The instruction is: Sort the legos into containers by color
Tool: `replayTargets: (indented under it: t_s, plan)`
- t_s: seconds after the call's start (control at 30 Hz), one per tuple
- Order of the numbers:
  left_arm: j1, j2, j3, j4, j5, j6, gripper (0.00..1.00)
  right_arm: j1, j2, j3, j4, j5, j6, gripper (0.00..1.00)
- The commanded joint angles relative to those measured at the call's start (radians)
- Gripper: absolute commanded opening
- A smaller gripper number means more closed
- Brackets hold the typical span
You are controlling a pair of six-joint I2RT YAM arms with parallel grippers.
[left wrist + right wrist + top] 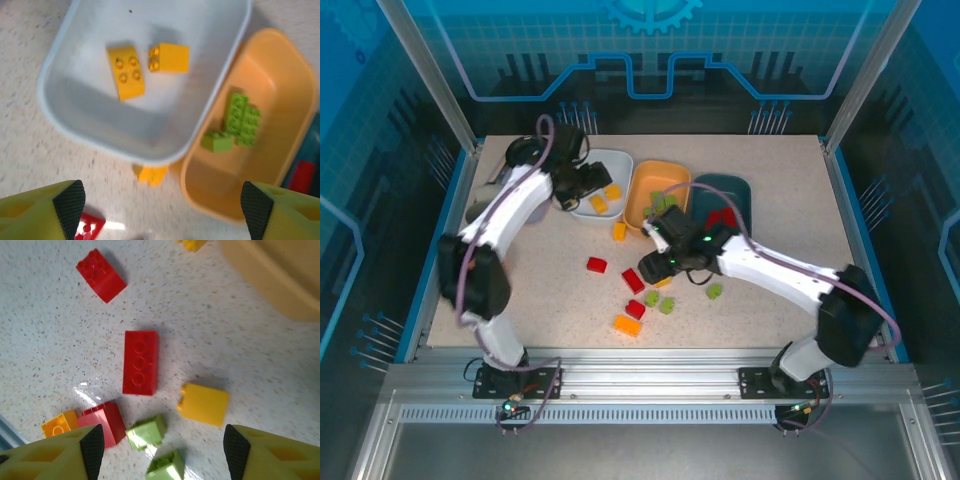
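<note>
With left gripper point(162, 202) and right gripper point(162, 445) both spread empty, two yellow plastic bricks point(127, 70) lie in the shallow white dish point(90, 105), green bricks point(240, 117) in the orange dish point(280, 75), red bricks point(722, 216) in the teal dish point(740, 190), and roughly nine loose bricks point(140, 362) wait on the speckled table point(60, 340).

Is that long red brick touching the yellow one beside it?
Apart. The right wrist view shows bare table between the long red brick and the yellow brick.

Left arm reaches to worktop's 11 o'clock, left end effector point(162, 202) spread wide, empty. Right arm reaches mid-worktop, right end effector point(163, 444) spread, empty.
</note>
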Motion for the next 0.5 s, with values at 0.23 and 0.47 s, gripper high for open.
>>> replayTargets:
  t_s: [0.23,0.47]
  plan:
    - [-0.004,-0.651,-0.618,0.088,0.144,-0.166,0.92,0.065,0.383,0.302,-0.176,0.018,-0.007,0.64]
    - [-0.007,-0.902,-0.815,0.063,0.181,-0.239,0.93,0.069,0.510,0.377,-0.226,0.049,0.006,0.59]
